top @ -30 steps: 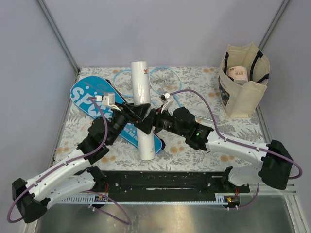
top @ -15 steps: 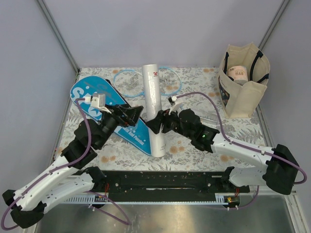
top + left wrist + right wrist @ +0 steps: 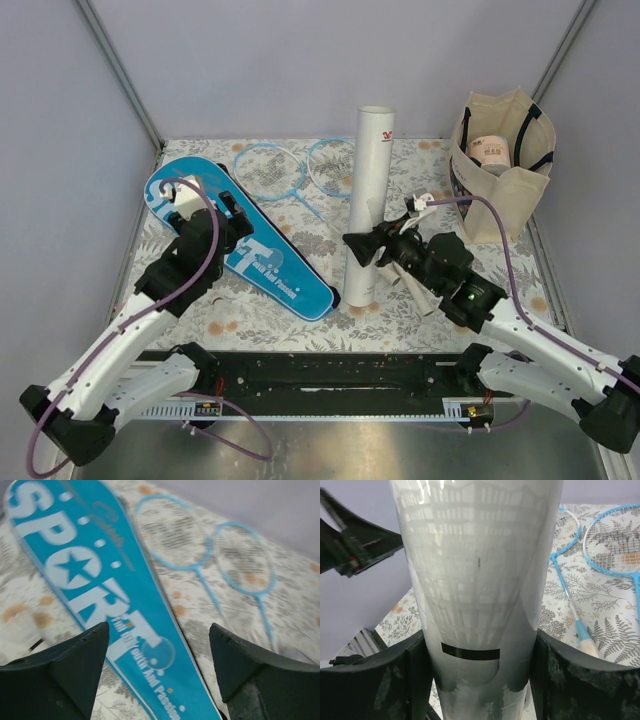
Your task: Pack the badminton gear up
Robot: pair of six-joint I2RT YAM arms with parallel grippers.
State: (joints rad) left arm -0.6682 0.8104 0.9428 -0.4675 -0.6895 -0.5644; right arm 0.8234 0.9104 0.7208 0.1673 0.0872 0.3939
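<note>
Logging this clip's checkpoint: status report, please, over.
Left gripper open, empty, over SPORT cover. Right gripper shut on white tube, held near upright. Both rackets lying beyond cover. No obstruction seen.

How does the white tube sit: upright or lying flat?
Roughly upright: the white tube rises above the table, clamped in the jaws of the right gripper.

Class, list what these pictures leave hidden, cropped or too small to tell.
- Top view, rackets: handles partly hidden by tube and right arm.
- Right wrist view: tube's ends cropped by the frame.
- Left wrist view: cover ends cropped.
- Top view: label on roll in tote too small.
</note>
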